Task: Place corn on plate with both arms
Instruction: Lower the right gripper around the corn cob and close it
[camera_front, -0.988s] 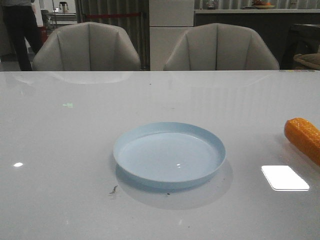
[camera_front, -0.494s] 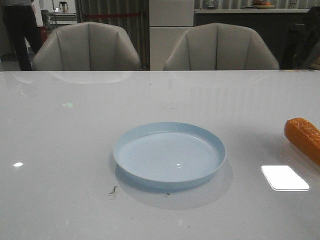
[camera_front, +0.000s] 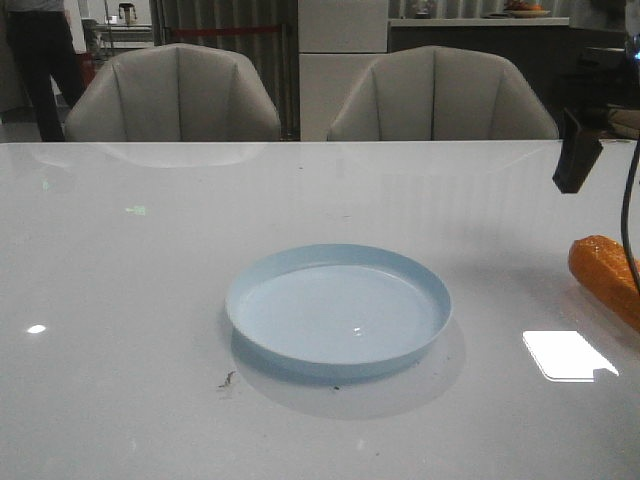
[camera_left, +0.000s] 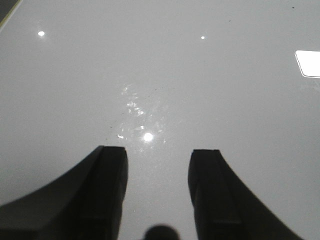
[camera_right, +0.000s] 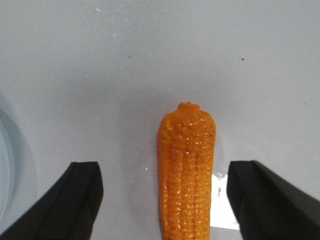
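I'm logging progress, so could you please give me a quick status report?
Both claws open, holding nothing; right claw above the corn. Corn lying on the table, right of the plate. Plate bare. Nothing in the way.

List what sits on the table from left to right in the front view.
plate → bright rectangular reflection → corn. The right end effector hangs above the table near the corn, so it is left out of the order.

Orange-yellow corn (camera_right: 186, 175) (rows of bumpy kernels), plain pale blue plate (camera_front: 338, 312).
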